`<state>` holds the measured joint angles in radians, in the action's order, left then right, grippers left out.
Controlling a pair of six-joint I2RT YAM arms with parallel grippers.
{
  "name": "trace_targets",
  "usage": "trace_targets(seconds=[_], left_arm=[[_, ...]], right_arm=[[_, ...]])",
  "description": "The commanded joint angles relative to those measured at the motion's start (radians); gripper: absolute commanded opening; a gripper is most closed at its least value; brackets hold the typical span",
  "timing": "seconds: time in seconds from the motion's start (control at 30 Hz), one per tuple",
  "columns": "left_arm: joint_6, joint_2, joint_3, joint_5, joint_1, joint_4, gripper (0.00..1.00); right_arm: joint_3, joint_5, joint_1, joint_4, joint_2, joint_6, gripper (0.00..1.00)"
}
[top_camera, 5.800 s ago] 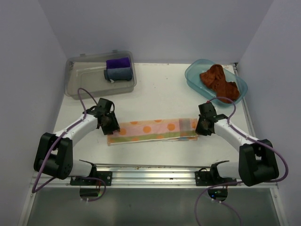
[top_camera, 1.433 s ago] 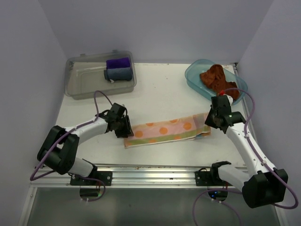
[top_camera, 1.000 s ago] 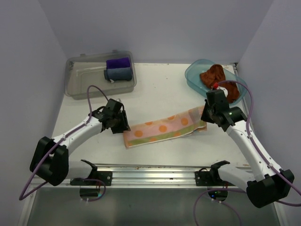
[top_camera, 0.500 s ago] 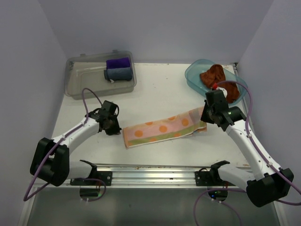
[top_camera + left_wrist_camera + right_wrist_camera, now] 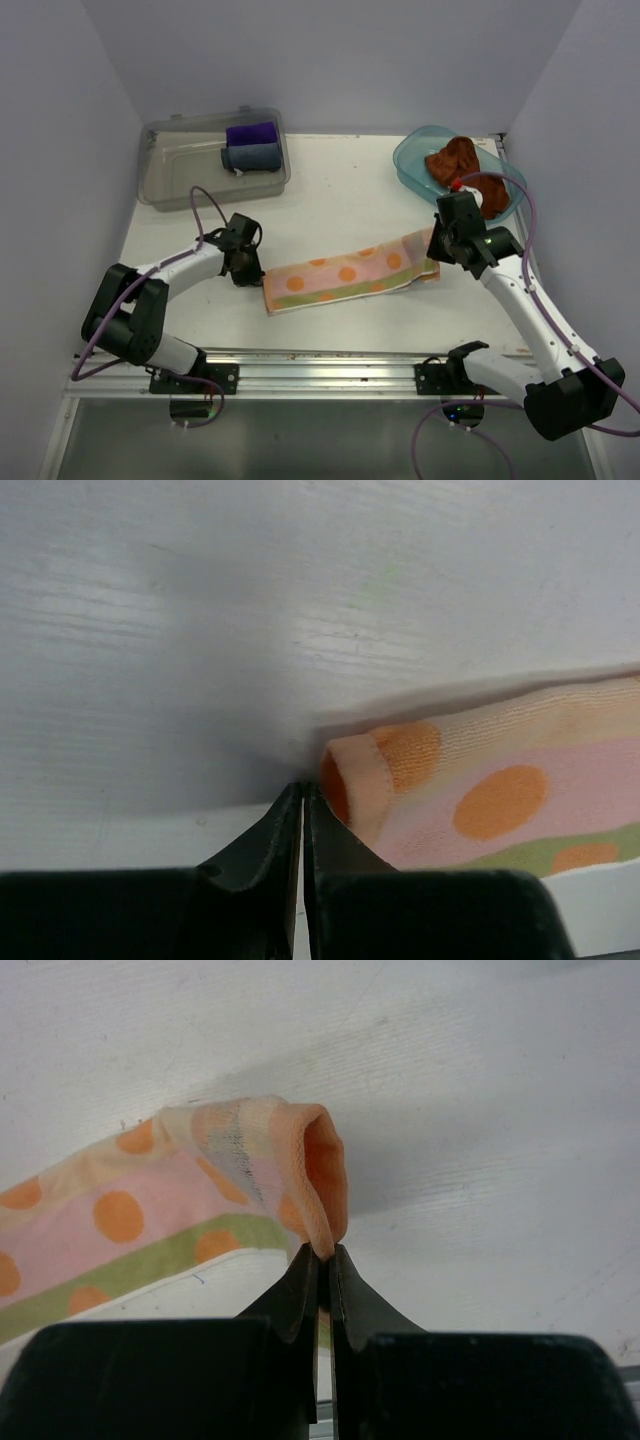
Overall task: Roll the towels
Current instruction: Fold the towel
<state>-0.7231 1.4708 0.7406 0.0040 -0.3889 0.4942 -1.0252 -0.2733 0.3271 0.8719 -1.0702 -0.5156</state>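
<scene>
Patterned towel [image 5: 345, 275] sits mid-worktop [image 5: 340, 200], folded into a long narrow strip on a slant, L end nearer the arms, R end farther back. R claw [image 5: 323, 1252] is clamped on the strip's R end. Its fingers are pressed together w/ the doubled-over edge pinched at their tips, and that end is raised well up into a small loop. L claw [image 5: 302, 788] is down at the strip's L end, fingers closed tip to tip on nothing I can see. The towel's folded corner lies right beside one finger (touching or just clear, can't tell).

Fabric is thin and soft: pale pink-orange ground, orange dots, a green band along the near long edge, hemmed ends, a pale blue patch near the R end. Rust-brown towel [image 5: 462, 165], nubbly terry, lies crumpled in a blue oval tub [image 5: 412, 160] at back R, behind the R arm. At back L, a clear bin [image 5: 175, 175] holds a purple cloth [image 5: 250, 133] and a grey-blue cloth [image 5: 252, 157], both rolled, side by side.

Room: bare white worktop behind the strip, between bin and tub. In front there's only a narrow band before the metal rail [image 5: 320, 358]. Side walls [image 5: 70, 180] are close on both flanks.
</scene>
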Motion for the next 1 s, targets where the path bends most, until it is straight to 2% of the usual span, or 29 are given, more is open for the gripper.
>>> trace_targets(seconds=[0.0,0.17,0.27,0.4,0.7,0.97], left_arm=[[-0.018,0.032,0.008,0.021,-0.054,-0.091,0.08],[-0.035,0.095,0.072,0.03,-0.132,-0.12,0.08],[-0.038,0.154,0.117,0.028,-0.169,-0.121,0.08],[-0.035,0.166,0.137,0.014,-0.177,-0.105,0.07],[-0.019,0.16,0.128,0.022,-0.177,-0.108,0.08],[-0.018,0.149,0.094,0.066,-0.154,-0.129,0.08]], right_arm=[[-0.033,-0.015,0.013,0.022,0.024,0.009,0.0],[-0.071,-0.007,0.05,0.035,0.009,-0.021,0.0],[-0.09,-0.018,0.113,0.024,-0.005,-0.058,0.0],[-0.13,-0.07,0.271,0.015,-0.057,-0.118,0.0],[-0.28,-0.124,0.579,-0.065,-0.333,-0.172,0.0],[-0.41,-0.066,0.661,-0.14,-0.595,-0.155,0.0]])
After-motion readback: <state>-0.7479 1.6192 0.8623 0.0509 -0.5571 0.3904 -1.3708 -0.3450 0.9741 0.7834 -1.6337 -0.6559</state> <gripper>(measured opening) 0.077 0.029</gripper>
